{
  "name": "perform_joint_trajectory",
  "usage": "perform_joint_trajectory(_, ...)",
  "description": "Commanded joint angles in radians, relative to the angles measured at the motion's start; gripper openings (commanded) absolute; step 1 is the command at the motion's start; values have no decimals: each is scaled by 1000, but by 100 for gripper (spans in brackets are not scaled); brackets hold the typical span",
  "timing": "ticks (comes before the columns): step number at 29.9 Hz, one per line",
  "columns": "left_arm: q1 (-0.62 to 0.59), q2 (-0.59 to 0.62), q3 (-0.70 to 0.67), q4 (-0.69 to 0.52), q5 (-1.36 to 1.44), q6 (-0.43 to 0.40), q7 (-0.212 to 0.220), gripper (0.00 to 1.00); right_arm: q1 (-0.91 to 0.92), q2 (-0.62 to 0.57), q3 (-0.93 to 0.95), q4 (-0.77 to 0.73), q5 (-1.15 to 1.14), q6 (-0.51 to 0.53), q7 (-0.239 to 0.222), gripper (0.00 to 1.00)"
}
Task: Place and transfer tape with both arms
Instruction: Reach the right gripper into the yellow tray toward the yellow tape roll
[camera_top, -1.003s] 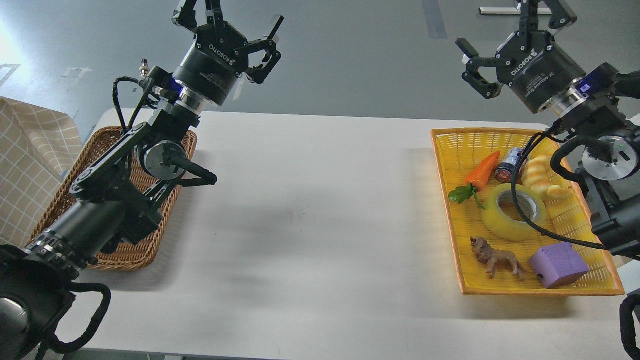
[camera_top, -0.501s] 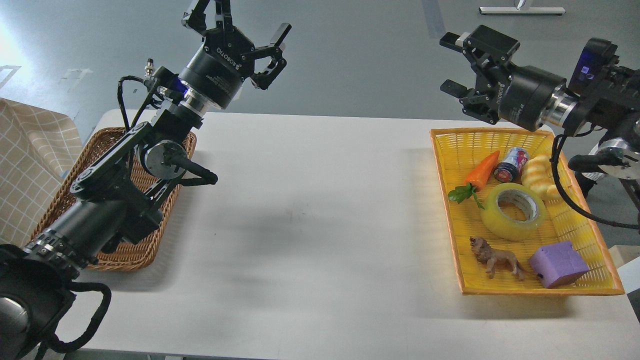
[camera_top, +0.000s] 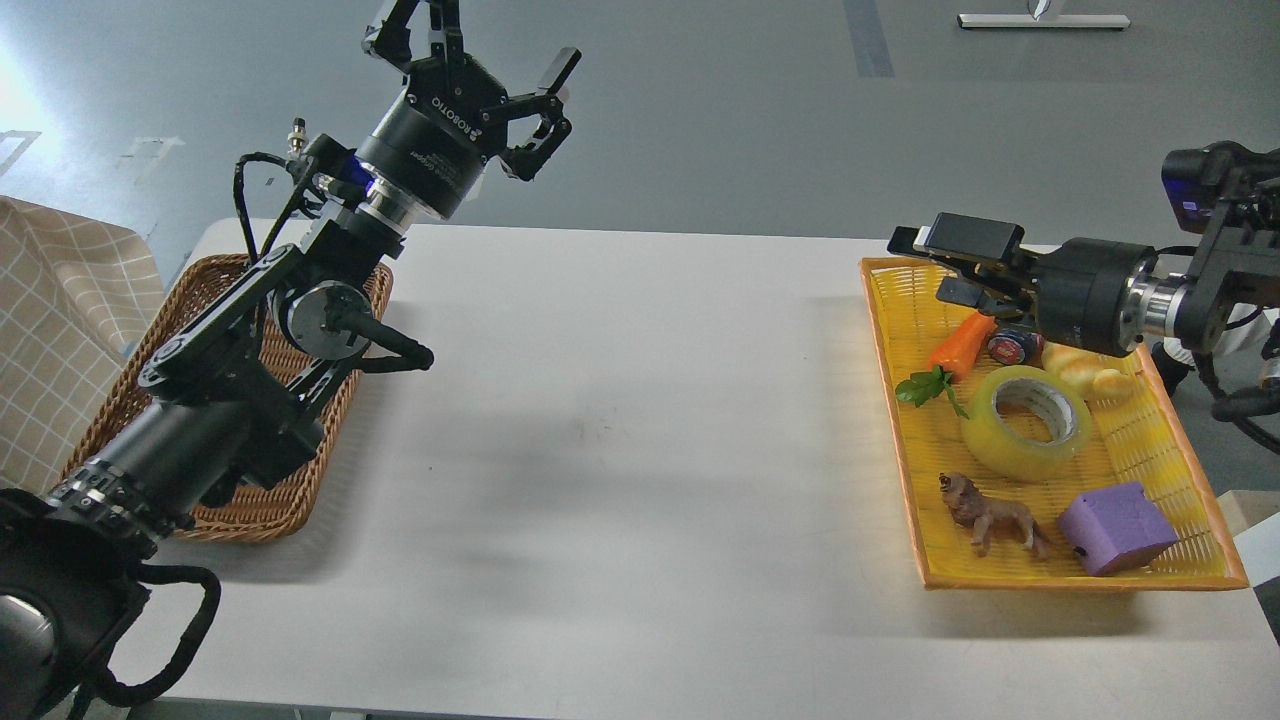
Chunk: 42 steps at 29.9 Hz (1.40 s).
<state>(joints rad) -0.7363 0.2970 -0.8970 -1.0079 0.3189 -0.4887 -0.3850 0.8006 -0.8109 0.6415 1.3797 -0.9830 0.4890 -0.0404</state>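
Note:
The tape (camera_top: 1028, 422), a yellow translucent roll with a grey-white core, lies flat in the middle of the yellow basket (camera_top: 893, 400) at the table's right. My right gripper (camera_top: 926, 266) comes in from the right, lies level and points left over the basket's far end, above the carrot and behind the tape. Its jaws are apart and empty. My left gripper (camera_top: 480, 48) is held high above the table's far left, fingers spread and empty, far from the tape.
In the yellow basket with the tape are an orange carrot (camera_top: 962, 342), a small can (camera_top: 1008, 346), a yellow bread toy (camera_top: 1088, 372), a brown lion figure (camera_top: 992, 516) and a purple block (camera_top: 1118, 528). A brown wicker basket (camera_top: 255, 505) lies under my left arm, beside a checked cloth (camera_top: 60, 330).
My right gripper has swung down from high above the basket and turned to point left, now still well above the basket's far end. My left gripper has barely moved.

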Motion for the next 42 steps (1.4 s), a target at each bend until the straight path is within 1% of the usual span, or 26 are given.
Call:
perform_joint_trajectory(1,0,1,0,0,0,0,0,98,-8,-33,-5,9,-13,0,-1,100)
perform_joint_trajectory(4,0,2,1,0,0,0,-2,98,-8,-60,-3,38,-14,0,-1,100)
perform_joint_trajectory(6,0,4,1,-1,2,0,-2,98,-9,-123,-3,119,-14,0,-4,100)
perform_joint_trajectory(8,0,5,3,0,2,0,-2,98,-11,-165,-3,151,-14,0,-10,100)
perform_joint_trajectory(12,-2,4,1,0,2,0,0,98,-24,-180,-6,154,-31,0,-33,100)
perform_joint_trajectory(16,-2,5,1,0,2,0,0,98,-57,-200,-6,154,-155,0,-36,100)
perform_joint_trajectory(22,-5,7,1,-2,2,0,-2,98,-115,-186,-11,144,-449,0,-36,100)
perform_joint_trajectory(26,-3,8,1,0,2,0,-2,98,-132,-189,-13,142,-526,0,-38,100)
perform_joint_trajectory(30,-5,8,1,-2,2,0,0,98,-144,-186,-13,104,-618,0,-38,99)
perform_joint_trajectory(34,-5,8,1,-2,2,0,0,98,-179,-185,-11,13,-687,0,-38,98)
perform_joint_trajectory(40,-5,1,1,0,2,0,-2,98,-182,-122,-11,-123,-701,0,-38,97)
perform_joint_trajectory(42,-5,-1,1,0,2,0,0,98,-184,-108,-11,-140,-700,0,-36,96)
